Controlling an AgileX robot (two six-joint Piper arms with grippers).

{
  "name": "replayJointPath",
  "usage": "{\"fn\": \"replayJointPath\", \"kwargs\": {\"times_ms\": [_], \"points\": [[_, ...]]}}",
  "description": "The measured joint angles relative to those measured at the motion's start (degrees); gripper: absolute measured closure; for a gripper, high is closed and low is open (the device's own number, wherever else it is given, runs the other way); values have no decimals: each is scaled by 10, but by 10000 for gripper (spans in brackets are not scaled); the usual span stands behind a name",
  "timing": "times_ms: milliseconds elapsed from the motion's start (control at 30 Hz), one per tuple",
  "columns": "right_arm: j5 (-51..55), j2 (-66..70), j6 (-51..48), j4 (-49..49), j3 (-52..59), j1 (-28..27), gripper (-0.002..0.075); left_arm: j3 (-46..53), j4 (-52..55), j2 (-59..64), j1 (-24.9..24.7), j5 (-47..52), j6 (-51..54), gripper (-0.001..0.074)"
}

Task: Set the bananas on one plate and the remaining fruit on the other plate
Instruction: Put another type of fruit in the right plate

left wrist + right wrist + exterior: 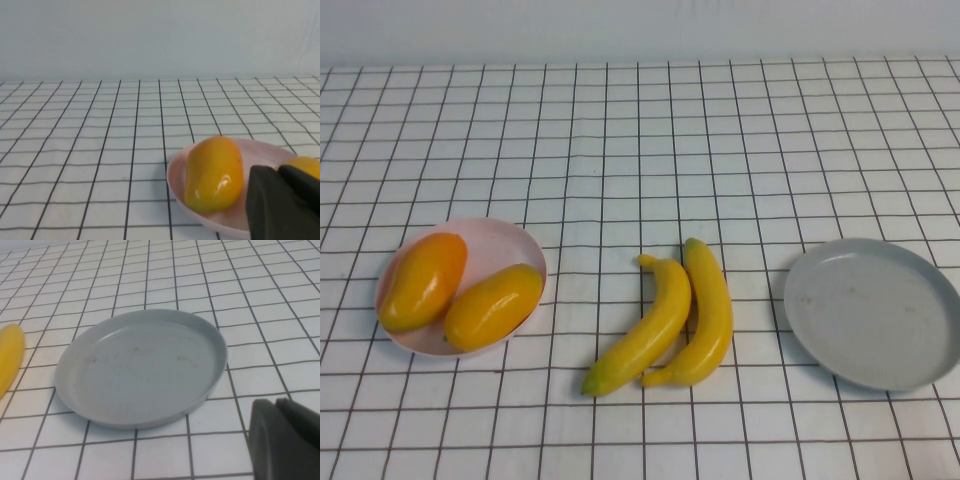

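Two bananas (665, 325) lie side by side on the counter (640, 150). Two orange-yellow mango-like fruits (455, 290) sit on one pink plate (525, 245). One grey-blue plate (872, 313) holds nothing.

Two plump orange-yellow oval fruits (460, 292) lie side by side in the round pale pink plate (520, 243) at left. Two long curved yellow plastic bananas (672, 318) lie touching mid-table, between it and the round grey-blue plate (873, 312) at right.

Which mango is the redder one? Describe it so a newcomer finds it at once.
Go to the pale pink plate on the table's left side. Two mangoes lie on it; take the redder mango, on the outer left, darker orange than the yellower mango beside it.
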Motion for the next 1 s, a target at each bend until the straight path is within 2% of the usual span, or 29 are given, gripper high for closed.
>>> {"fn": "replayJointPath", "kwargs": {"times_ms": [333,1000], "points": [[0,0,0,0,0,0,741,1,15,-29,5,171,-3,735],[0,0,0,0,0,0,741,1,18,-34,5,185,-3,736]]}}
